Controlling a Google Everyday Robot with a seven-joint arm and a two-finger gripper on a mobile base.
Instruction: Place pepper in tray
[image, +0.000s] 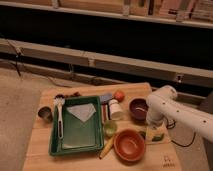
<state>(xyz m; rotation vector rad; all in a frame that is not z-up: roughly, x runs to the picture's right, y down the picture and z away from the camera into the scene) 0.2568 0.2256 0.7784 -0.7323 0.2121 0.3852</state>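
Note:
The dark green tray (64, 145) lies on the left half of the wooden table, with a white napkin (81, 112) and a white brush (59, 114) in it. My white arm (175, 112) reaches in from the right. My gripper (154, 133) is a little above the table, right of the orange-brown bowl (129, 145) and in front of the purple bowl (138, 108). A small green bit that may be the pepper (143, 134) shows at the gripper's left side. The rest of it is hidden by the gripper.
A lime-green cup (109, 129) and a yellow-orange vegetable (106, 148) lie just right of the tray. A white bottle (115, 109), an orange fruit (119, 95) and a blue item (106, 98) stand behind. A metal cup (45, 113) is left of the tray.

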